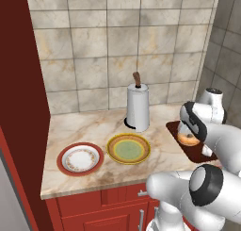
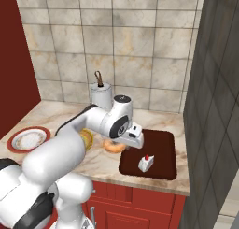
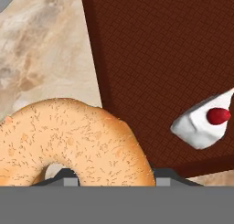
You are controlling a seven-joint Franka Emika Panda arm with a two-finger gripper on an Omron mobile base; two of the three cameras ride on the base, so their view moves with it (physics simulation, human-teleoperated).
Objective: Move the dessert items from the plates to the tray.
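Note:
My gripper point(image 1: 190, 132) point(image 2: 131, 140) is shut on the orange-brown ring donut point(image 1: 188, 139) point(image 2: 112, 146) point(image 3: 68, 136), which hangs just above the left edge of the dark reddish-brown tray point(image 1: 175, 127) point(image 2: 161, 146) point(image 3: 160, 58). The white cake wedge with a red topping point(image 2: 146, 163) point(image 3: 205, 122) lies on the tray near its front edge. To the left, the red-rimmed plate point(image 1: 63, 166) point(image 2: 18, 132) and the yellow-rimmed plate point(image 1: 113, 154) sit bare on the marble counter. My arm hides part of the tray in the left base view.
A white paper towel roll on a holder with a brown handle point(image 1: 138, 107) point(image 2: 101, 95) stands behind the yellow plate, near the tiled back wall. A dark red cabinet side point(image 1: 19, 84) bounds the counter on the left. A grey wall point(image 2: 214, 106) closes it on the right.

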